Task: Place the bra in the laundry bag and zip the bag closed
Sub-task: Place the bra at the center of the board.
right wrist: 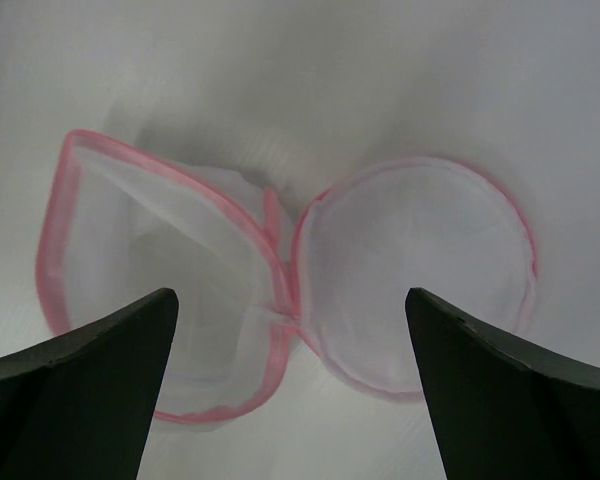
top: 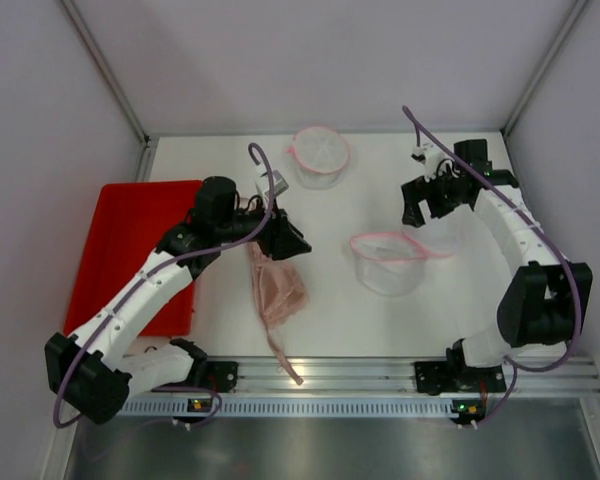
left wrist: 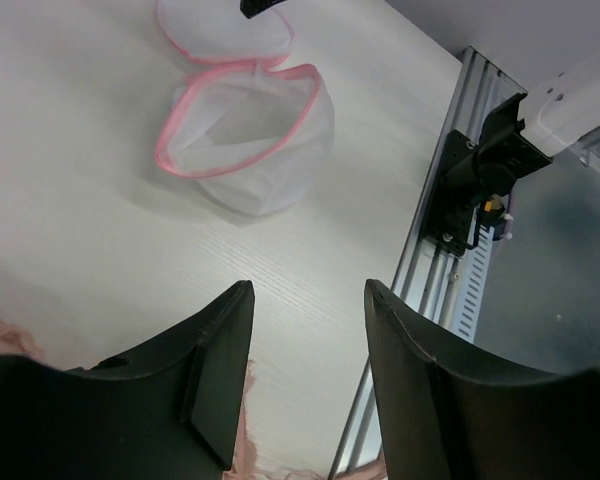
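The pink bra (top: 278, 292) lies crumpled on the white table, one strap trailing toward the front rail. My left gripper (top: 296, 243) is held high, pointing sideways past its upper end, open, with nothing between the fingers; in the left wrist view (left wrist: 308, 292) only a bit of the bra's pink edge (left wrist: 232, 445) shows below the jaws. The laundry bag (top: 388, 264) is white mesh with pink trim and stands open at centre right, its round lid (right wrist: 415, 270) flopped beside the body (right wrist: 160, 290). My right gripper (top: 417, 206) hangs wide open above it (right wrist: 290, 292), holding nothing.
A second mesh bag (top: 320, 156) sits at the back centre. A red tray (top: 130, 240) lies at the left under my left arm. The aluminium rail (left wrist: 450, 250) runs along the near edge, and white walls enclose the table.
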{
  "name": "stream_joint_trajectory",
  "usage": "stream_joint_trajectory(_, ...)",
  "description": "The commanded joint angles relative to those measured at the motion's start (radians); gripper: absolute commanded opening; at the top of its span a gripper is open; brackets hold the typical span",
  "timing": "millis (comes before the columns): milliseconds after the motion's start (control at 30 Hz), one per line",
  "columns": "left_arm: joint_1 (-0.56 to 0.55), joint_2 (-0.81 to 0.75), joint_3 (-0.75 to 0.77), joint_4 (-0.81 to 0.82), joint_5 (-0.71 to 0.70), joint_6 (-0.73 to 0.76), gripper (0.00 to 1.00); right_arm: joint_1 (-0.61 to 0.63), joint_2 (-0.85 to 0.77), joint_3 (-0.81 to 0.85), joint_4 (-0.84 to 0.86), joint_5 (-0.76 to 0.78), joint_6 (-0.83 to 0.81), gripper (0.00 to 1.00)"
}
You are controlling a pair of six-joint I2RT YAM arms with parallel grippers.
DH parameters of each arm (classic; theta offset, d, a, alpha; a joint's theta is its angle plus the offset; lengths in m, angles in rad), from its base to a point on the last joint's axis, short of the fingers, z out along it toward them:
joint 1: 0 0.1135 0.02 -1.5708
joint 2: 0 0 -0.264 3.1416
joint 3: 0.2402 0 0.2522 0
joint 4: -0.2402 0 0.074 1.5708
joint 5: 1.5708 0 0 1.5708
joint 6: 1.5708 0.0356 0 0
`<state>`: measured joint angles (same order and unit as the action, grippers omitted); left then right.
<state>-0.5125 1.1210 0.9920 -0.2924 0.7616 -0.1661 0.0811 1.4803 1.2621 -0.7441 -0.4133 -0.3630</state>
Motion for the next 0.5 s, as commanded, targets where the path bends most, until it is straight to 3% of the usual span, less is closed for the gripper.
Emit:
stream_joint_trajectory(0,0.003,-0.012,0.053,-0.039,-0.068,0.102,0.54,-0.067,0.093,0.054,-0.031,0.056,-0.062,0.97)
stream_joint_trajectory(467,0.029,0.01,0.033,-0.044,-0.16,0.102,0.55,-0.046,0.242,-0.044,-0.032,0.059,-0.073,0.99)
